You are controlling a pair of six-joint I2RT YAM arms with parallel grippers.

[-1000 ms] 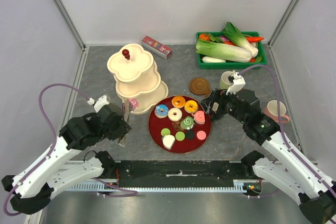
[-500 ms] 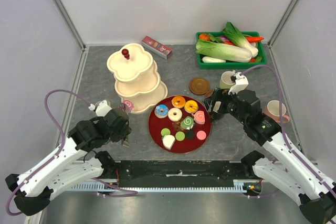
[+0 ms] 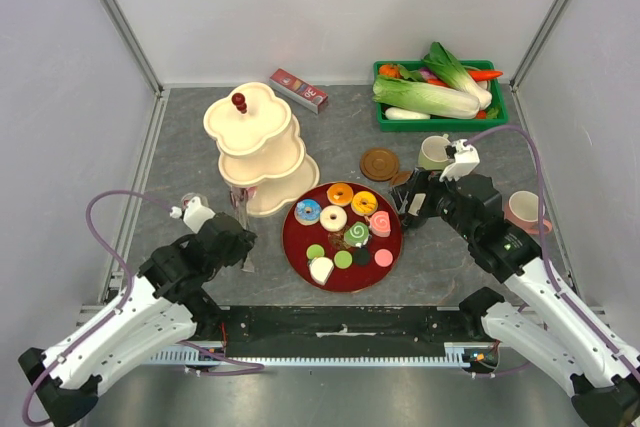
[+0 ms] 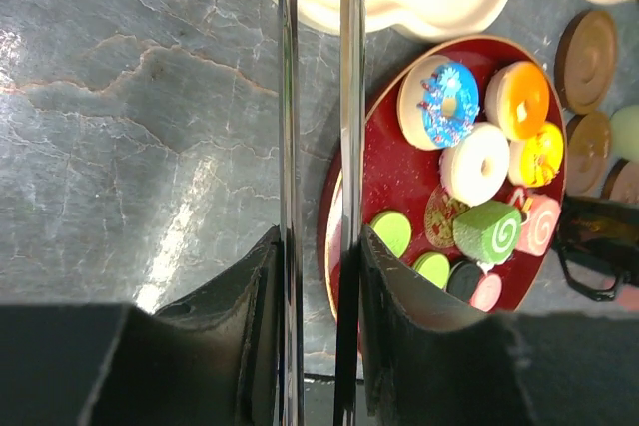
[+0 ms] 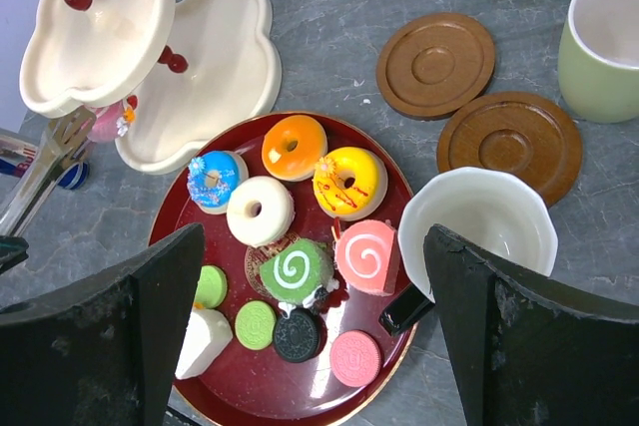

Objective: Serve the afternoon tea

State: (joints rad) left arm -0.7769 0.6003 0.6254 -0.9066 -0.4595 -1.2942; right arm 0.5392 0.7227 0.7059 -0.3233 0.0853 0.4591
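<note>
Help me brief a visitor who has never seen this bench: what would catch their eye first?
The round dark red tray at the centre, crowded with colourful toy donuts and swirl cakes, draws the eye first. Left of it rises a cream three-tier stand, and a green crate of leafy vegetables sits in the far right corner. The left gripper is shut on slim metal tongs beside the tray.

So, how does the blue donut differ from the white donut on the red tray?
The blue donut has blue icing with coloured sprinkles; the white donut has plain white icing. The blue donut lies at the edge of the red tray, on the side of the cream tiered stand; the white donut lies nearer the tray's middle. Both are rings lying flat on the tray, side by side.
</note>
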